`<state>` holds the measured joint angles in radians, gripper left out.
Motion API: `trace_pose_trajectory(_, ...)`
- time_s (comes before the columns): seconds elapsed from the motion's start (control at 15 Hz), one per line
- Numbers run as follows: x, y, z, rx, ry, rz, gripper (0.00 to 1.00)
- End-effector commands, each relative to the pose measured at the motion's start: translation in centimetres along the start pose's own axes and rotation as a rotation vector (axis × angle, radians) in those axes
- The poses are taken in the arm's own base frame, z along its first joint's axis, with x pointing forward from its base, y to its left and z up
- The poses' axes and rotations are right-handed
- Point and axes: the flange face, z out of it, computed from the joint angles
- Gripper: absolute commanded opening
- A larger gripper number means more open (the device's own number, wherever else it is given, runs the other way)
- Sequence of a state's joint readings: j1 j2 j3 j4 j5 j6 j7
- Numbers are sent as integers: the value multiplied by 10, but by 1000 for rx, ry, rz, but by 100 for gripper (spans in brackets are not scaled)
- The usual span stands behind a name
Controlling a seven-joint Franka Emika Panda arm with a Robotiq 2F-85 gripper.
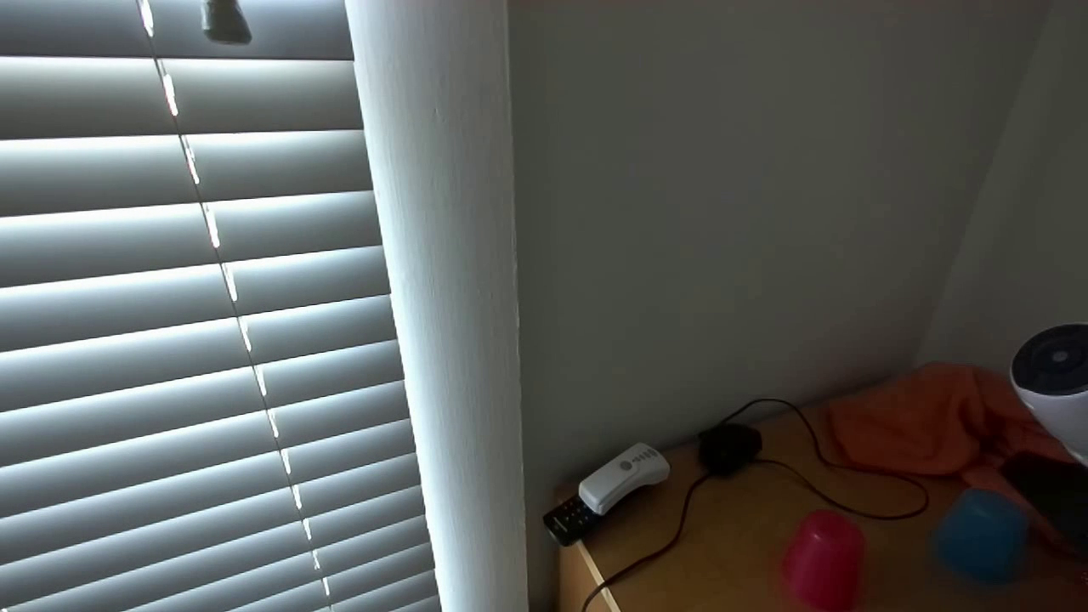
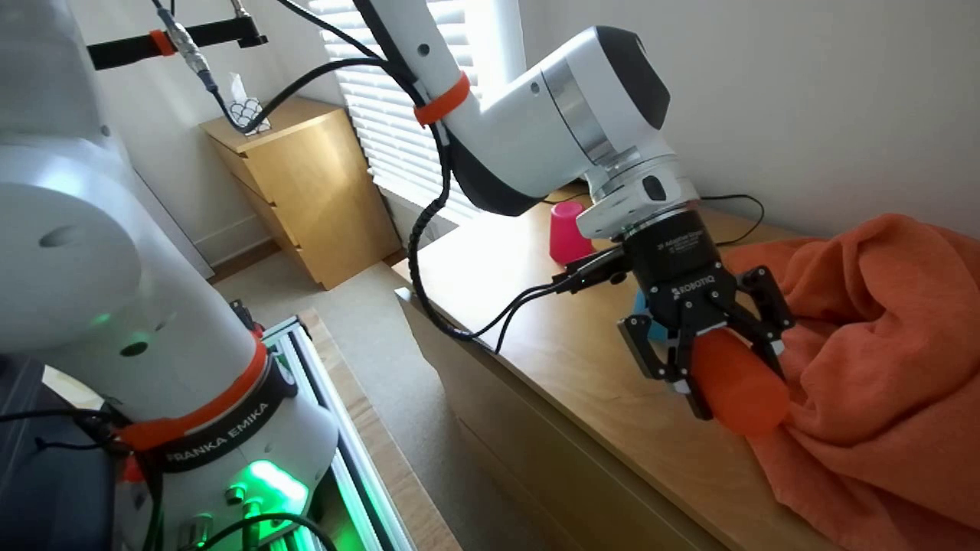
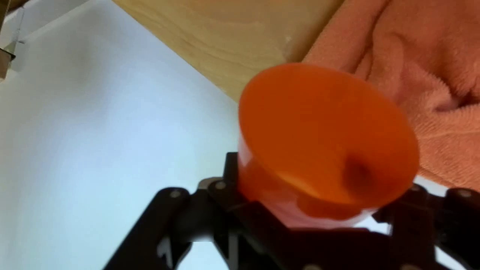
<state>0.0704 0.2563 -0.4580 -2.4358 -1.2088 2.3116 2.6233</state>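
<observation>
One orange cup (image 2: 739, 389) hangs tilted in the jaws, which sit part-open at cup width, gripping its sides; one towel (image 2: 896, 329) lies bunched just beside it on the counter (image 2: 566, 352). One pink cup (image 2: 568, 232) and one blue cup (image 2: 657, 332) sit there too, three cups total, the jaws hiding most of the blue one in an exterior view. Also one white remote (image 1: 625, 476) resting on one black remote (image 1: 568, 520), one black gadget (image 1: 728, 448) with cord (image 1: 878, 518) looping near the blue cup, one tissue box (image 2: 243, 113) on separate drawers (image 2: 329, 191).
</observation>
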Motion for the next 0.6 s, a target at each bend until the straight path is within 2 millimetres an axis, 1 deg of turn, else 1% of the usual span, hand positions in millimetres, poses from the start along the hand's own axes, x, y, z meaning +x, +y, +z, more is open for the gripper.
trace_pose_trajectory(0.0, -8, 8, 3, -12, 9, -88, 48)
trace_pose_trajectory(0.2, -16, 9, 8, -9, 80, -124, 48)
trace_pose_trajectory(0.33, -26, 9, 10, 6, 105, -165, 48)
trace_pose_trajectory(0.47, -34, 8, 11, 23, 122, -200, 48)
trace_pose_trajectory(0.53, -34, 5, 9, 34, 127, -211, 48)
